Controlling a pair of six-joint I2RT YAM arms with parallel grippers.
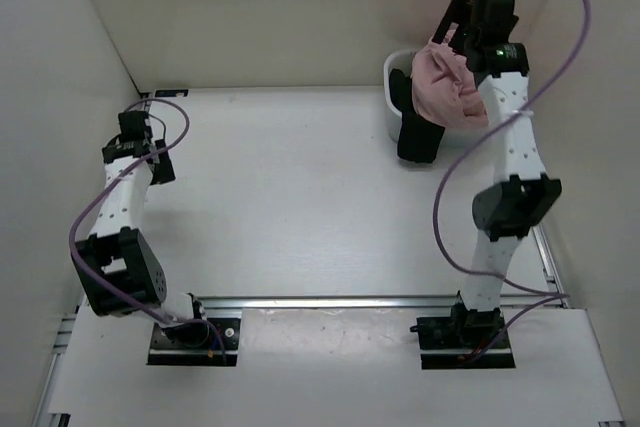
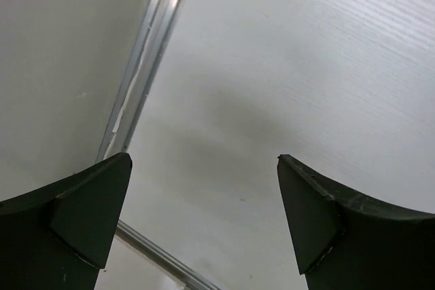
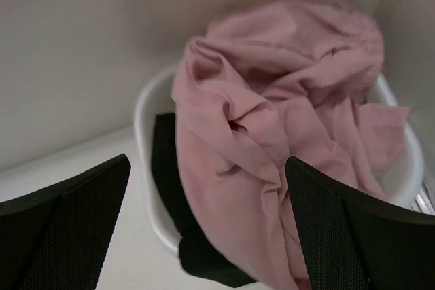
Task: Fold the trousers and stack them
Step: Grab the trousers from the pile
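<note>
Dusty-pink trousers [image 1: 447, 85] lie bunched in a white basket [image 1: 392, 97] at the back right, spilling over its front rim. In the right wrist view the trousers [image 3: 272, 120] fill the basket [image 3: 144, 120] as a wrinkled heap. My right gripper [image 1: 462, 22] hovers above the heap, open, and between its spread fingers [image 3: 81, 215] it holds nothing; in its own view the right gripper [image 3: 207, 198] looks down on the cloth. My left gripper [image 1: 152, 159] stands open over bare table at the far left, and in its own view the left gripper [image 2: 204, 212] is empty.
A black garment [image 1: 418, 132] hangs over the basket's front rim under the pink cloth, also seen as black cloth [image 3: 170, 188]. White walls close in the table on three sides. A metal rail [image 2: 146, 66] runs along the left wall's foot.
</note>
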